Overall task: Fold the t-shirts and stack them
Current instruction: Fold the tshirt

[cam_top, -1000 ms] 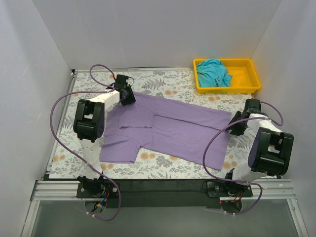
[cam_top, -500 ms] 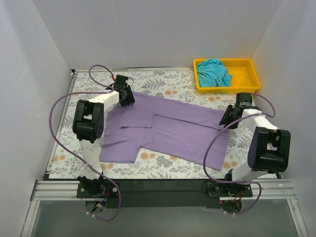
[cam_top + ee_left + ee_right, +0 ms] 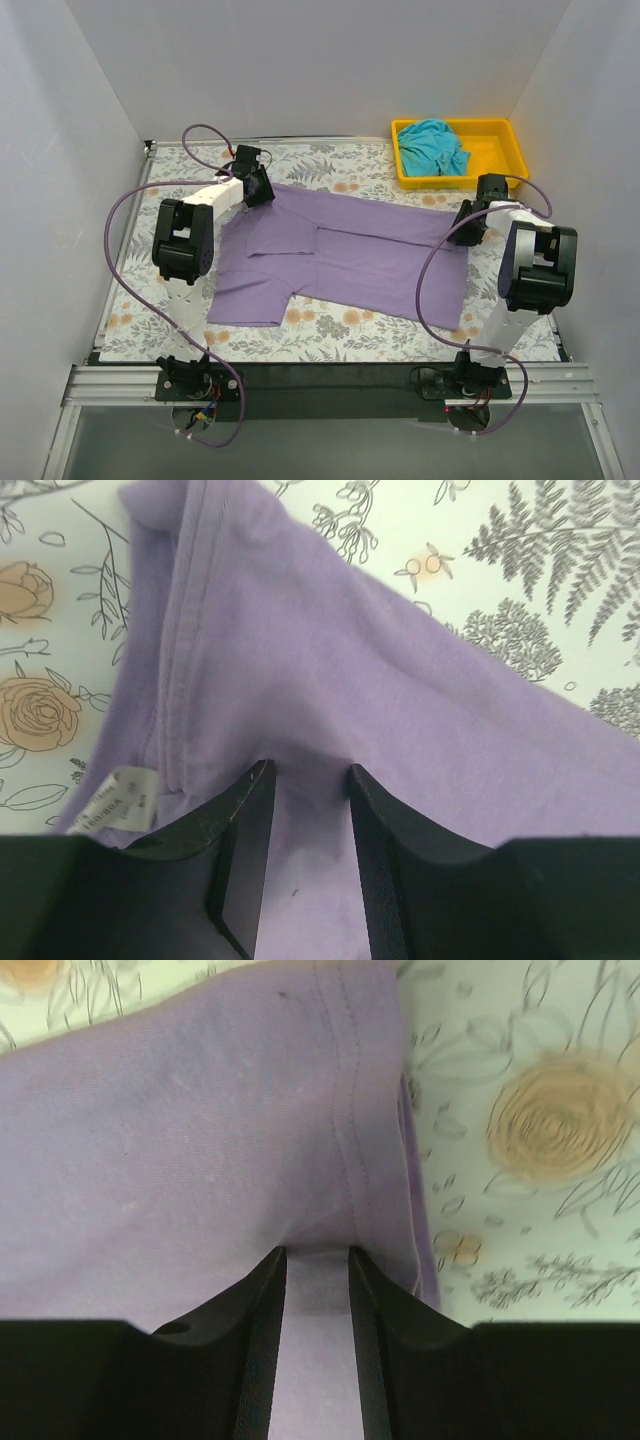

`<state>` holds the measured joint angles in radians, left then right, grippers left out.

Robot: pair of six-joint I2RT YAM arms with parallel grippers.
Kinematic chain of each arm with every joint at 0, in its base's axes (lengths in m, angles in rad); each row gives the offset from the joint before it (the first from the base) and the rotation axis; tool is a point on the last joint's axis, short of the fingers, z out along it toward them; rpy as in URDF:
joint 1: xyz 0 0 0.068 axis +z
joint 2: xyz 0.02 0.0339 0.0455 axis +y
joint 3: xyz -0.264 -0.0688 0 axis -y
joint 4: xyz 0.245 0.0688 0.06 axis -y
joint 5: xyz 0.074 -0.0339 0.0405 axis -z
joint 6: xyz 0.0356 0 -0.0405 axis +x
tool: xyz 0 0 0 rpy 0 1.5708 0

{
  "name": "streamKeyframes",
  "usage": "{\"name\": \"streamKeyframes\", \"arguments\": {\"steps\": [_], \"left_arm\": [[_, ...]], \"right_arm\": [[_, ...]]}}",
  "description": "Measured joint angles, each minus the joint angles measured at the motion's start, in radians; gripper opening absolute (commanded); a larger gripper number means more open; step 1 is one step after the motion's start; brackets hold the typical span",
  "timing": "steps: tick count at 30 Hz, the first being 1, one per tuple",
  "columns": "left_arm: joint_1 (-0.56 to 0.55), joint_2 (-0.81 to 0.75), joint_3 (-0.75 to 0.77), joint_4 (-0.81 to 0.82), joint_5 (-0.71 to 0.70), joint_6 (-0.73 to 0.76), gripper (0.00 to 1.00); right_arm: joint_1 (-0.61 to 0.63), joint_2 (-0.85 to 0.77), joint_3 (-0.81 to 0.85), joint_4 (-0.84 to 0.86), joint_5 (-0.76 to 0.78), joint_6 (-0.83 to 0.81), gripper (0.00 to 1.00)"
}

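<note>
The lavender t-shirt (image 3: 350, 260) lies flat across the floral table, partly folded, with one sleeve at the near left. My left gripper (image 3: 258, 188) is part open at its far left corner. In the left wrist view, purple cloth (image 3: 350, 660) lies between the parted fingertips of the gripper (image 3: 310, 770), beside the collar label (image 3: 115, 800). My right gripper (image 3: 466, 218) is part open at the far right hem corner. The right wrist view shows the stitched hem (image 3: 350, 1110) under the part-open gripper (image 3: 317, 1252). The teal t-shirt (image 3: 432, 146) lies crumpled in the yellow tray (image 3: 497, 155).
The yellow tray stands at the back right corner, just behind my right gripper. White walls close in the table on the left, back and right. Purple cables loop from both arms over the table's near sides.
My right gripper has moved toward the back wall with the hem corner at its fingertips, dragging the shirt's right end back. My left gripper has shifted slightly back too.
</note>
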<state>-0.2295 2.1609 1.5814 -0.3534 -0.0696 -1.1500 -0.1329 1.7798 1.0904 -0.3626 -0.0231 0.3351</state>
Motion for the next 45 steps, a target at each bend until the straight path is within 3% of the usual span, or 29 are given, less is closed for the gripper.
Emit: {"name": "streamKeyframes", "arguments": {"steps": [7,20,37,38,41,45], "left_arm": [[0.037,-0.046,-0.003,-0.004,0.0,-0.005,0.36],[0.079,-0.145,-0.222,0.048,0.042,-0.04,0.35],[0.077,-0.153,-0.242,0.071,0.085,-0.059,0.16],[0.077,-0.153,-0.242,0.071,0.084,-0.058,0.09],[0.077,-0.153,-0.242,0.071,0.079,-0.054,0.01],[0.077,-0.153,-0.241,0.069,0.054,-0.037,0.0]], "right_arm": [[-0.011,0.074,0.093,0.023,0.046,-0.041,0.34],[-0.012,0.076,0.096,0.023,0.039,-0.065,0.34],[-0.012,0.076,0.096,0.023,0.038,-0.076,0.34],[-0.012,0.076,0.096,0.023,0.038,-0.076,0.34],[-0.012,0.076,0.096,0.023,0.038,-0.077,0.34],[-0.012,0.076,0.096,0.023,0.037,-0.077,0.34]]}}
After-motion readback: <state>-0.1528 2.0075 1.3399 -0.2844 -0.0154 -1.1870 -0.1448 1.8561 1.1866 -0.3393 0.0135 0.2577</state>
